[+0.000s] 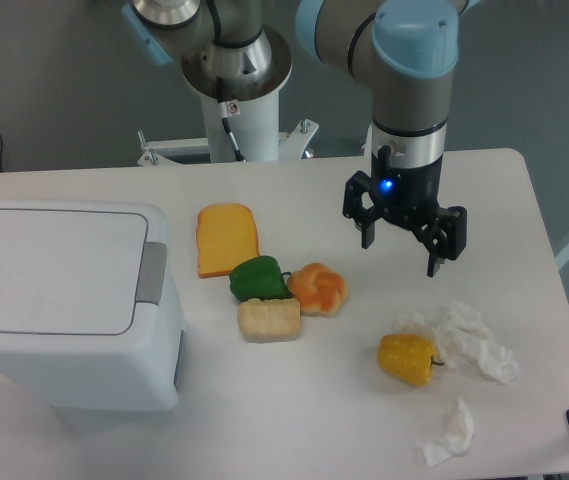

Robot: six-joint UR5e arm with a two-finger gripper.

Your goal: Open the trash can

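The trash can (64, 300) is a large white boxy bin at the left of the table, with its flat lid down. A grey push button (151, 271) sits on the lid's right edge. My gripper (401, 252) hangs above the table's right half, far to the right of the bin. Its dark fingers are spread apart with nothing between them.
Toy foods lie mid-table: an orange bread slice (227, 239), a green pepper (258, 279), an orange croissant (318, 288), a beige loaf piece (270, 319) and a yellow pepper (408, 359). Crumpled white tissues (469, 339) lie at the right, another (451, 432) near the front edge.
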